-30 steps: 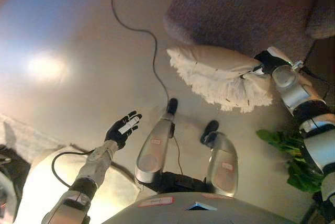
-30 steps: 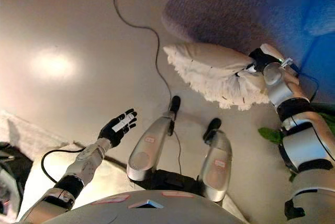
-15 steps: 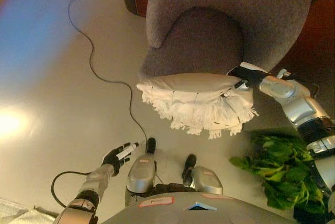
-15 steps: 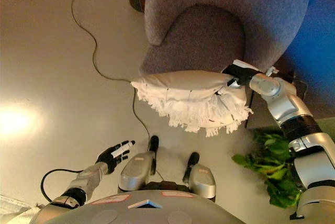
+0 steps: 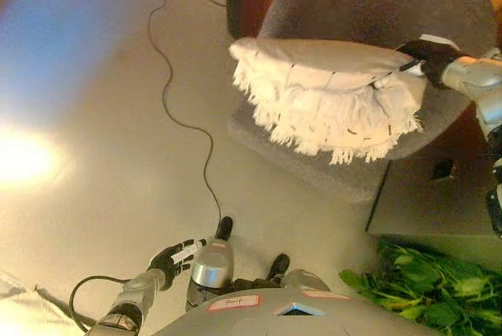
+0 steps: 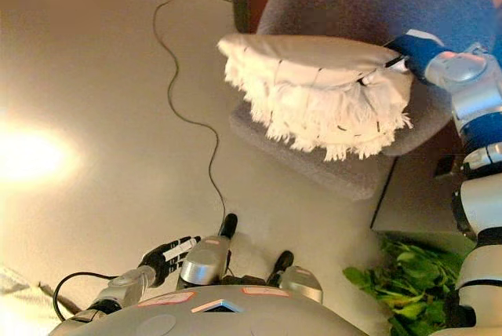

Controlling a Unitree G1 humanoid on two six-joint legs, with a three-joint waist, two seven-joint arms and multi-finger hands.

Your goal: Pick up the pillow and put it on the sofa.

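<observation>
The right arm reaches far forward and up at the view's right side, its right hand [image 5: 430, 54] pinched on the pillow [image 5: 329, 93], while the left hand [image 5: 174, 255] hangs low with fingers straight and spread.

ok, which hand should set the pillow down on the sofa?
Right. The right hand already grips the white fringed pillow, held above the grey upholstered sofa. The left hand hangs open and low over the floor.
</observation>
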